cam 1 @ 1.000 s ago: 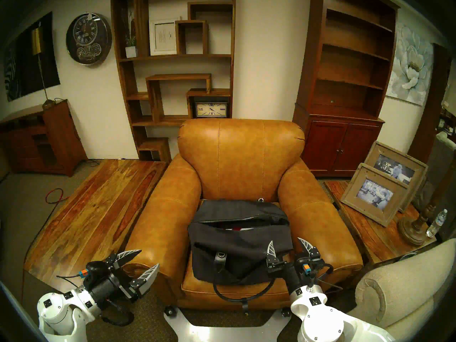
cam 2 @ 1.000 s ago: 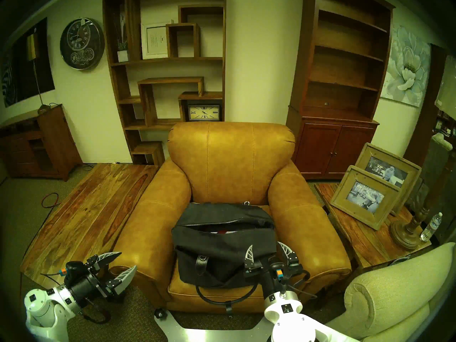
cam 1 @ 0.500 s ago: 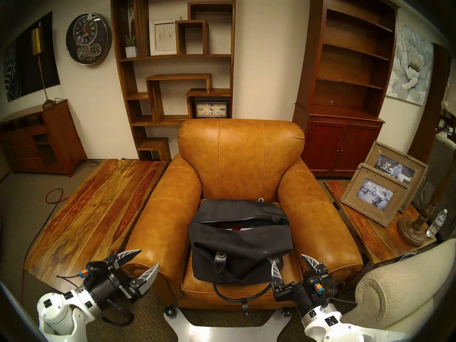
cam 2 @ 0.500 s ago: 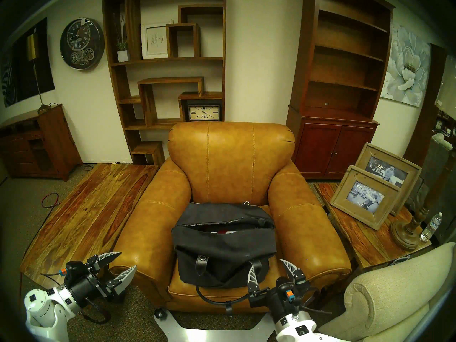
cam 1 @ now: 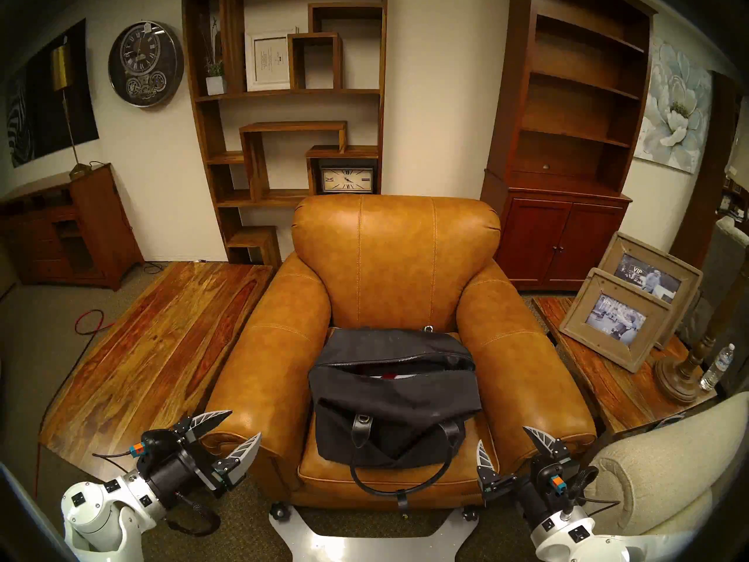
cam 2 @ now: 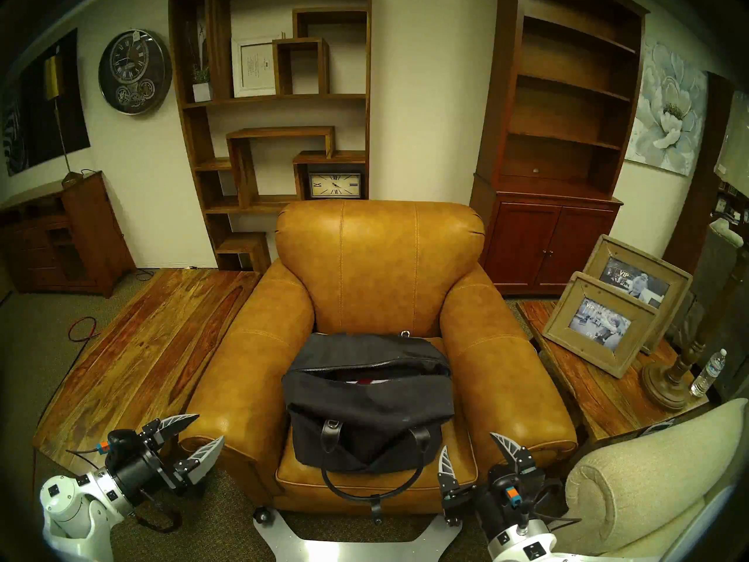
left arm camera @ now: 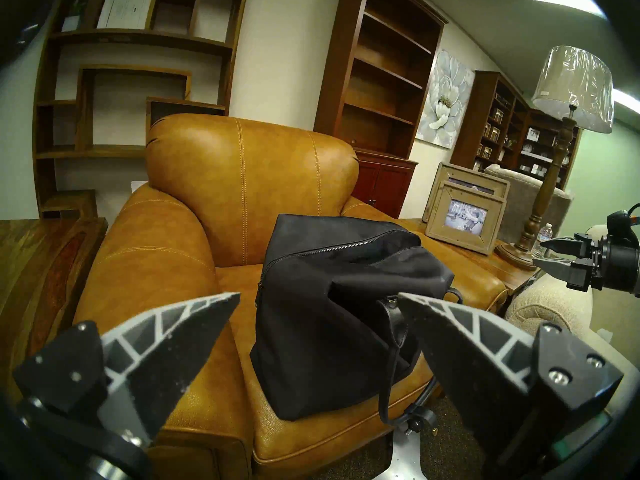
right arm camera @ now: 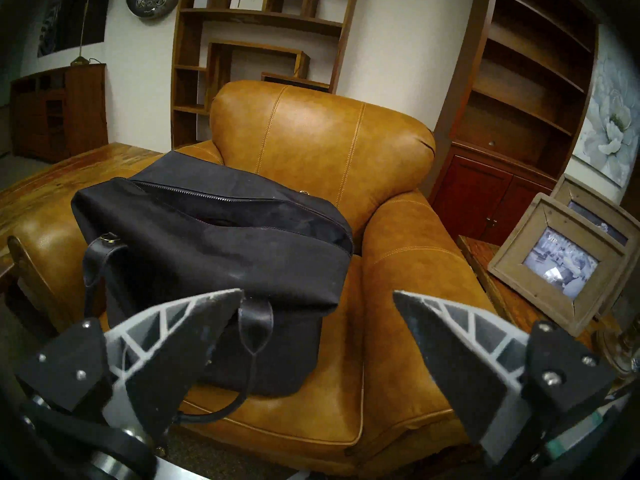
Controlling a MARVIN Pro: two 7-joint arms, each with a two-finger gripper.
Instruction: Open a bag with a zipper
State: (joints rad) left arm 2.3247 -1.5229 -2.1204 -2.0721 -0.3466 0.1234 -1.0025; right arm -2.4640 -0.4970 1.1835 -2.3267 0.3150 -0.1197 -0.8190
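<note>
On armchair [cam 1: 397,265]: bag [cam 1: 395,395] unzipped; right gripper [cam 1: 504,441] withdrawn rightward (jaws apart, empty); left gripper [cam 1: 243,423] unmoved, jaws apart.

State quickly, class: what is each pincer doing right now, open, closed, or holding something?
Left pincer: open, holding nothing, beside the armchair.
Right pincer: open, holding nothing, clear of the bag.

A tan armchair [cam 1: 395,265] stood before shelves [cam 1: 283,103]; two frames [cam 1: 620,318], a lamp [left arm camera: 568,122] and bottle [cam 1: 717,366] sat on a side table [cam 1: 632,391]
</note>
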